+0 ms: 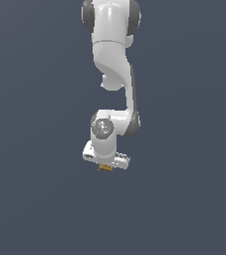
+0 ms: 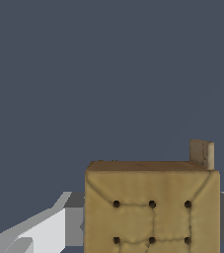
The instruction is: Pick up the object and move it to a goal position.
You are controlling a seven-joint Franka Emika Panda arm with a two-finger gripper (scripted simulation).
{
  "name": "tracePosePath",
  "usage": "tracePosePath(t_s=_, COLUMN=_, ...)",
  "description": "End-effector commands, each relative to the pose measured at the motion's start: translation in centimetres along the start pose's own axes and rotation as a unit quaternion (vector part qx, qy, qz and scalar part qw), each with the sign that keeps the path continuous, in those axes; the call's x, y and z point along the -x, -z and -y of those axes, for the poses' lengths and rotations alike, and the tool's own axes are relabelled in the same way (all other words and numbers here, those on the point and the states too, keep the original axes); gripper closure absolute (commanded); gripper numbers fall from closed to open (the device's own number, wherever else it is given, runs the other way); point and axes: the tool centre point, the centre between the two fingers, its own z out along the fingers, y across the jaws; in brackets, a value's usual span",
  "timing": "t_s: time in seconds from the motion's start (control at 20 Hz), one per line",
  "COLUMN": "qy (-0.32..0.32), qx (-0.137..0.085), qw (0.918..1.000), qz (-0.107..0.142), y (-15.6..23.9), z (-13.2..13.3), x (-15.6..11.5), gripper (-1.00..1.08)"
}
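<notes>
My gripper (image 1: 104,166) is clenched on the object (image 1: 104,168), a tiny tan-brown block that shows in the exterior view only as a sliver poking out below the white hand, well clear of every edge of the plain dark surface. In the wrist view the object (image 2: 152,207) fills the space between my fingers (image 2: 49,230), with grey finger faces flush against both of its sides; its face is quilted-looking with stitched lines and dark dots, and a small tab sticks up at one corner. Judgement: very light, given its size against my hand. The padded look suggests some give, so a moderate squeeze on the flat side faces, below the tab, seems safest; the sides look matte, not slick. No goal marker is visible in either view, so I cannot tell how far off the goal is.
</notes>
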Motion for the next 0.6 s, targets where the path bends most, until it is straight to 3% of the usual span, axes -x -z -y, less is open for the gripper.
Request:
tracePosePath(t_s=0.0, qy=0.0, qx=0.0, qw=1.0, qz=0.0, y=-0.01, z=-0.01, x=-0.03, gripper=1.08)
tracePosePath(t_s=0.55, qy=0.0, qx=0.0, qw=1.0, qz=0.0, y=0.68, z=-0.93, x=-0.81, gripper=1.08)
